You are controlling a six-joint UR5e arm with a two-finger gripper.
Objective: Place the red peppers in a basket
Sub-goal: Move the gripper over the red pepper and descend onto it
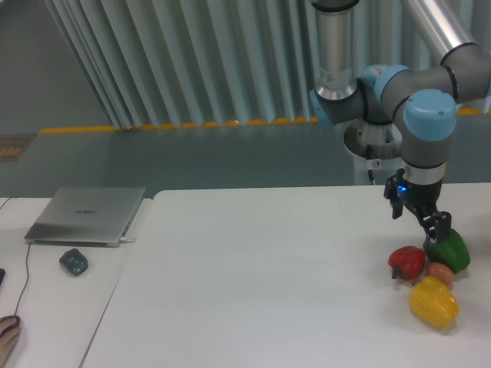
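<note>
The red pepper (406, 262), small and glossy, lies on the white table (268, 276) near its right edge. It touches a small orange-brown ball (439, 272). My gripper (418, 220) hangs just above and slightly behind the red pepper, fingers apart and nothing between them. One fingertip (438, 228) sits close to the green pepper (453, 251). No basket is in view.
A yellow pepper (433, 301) lies in front of the ball, by the table's right edge. A closed laptop (86, 215) and a dark mouse (74, 262) are on the side table at left. The arm's base (381, 146) stands behind the table.
</note>
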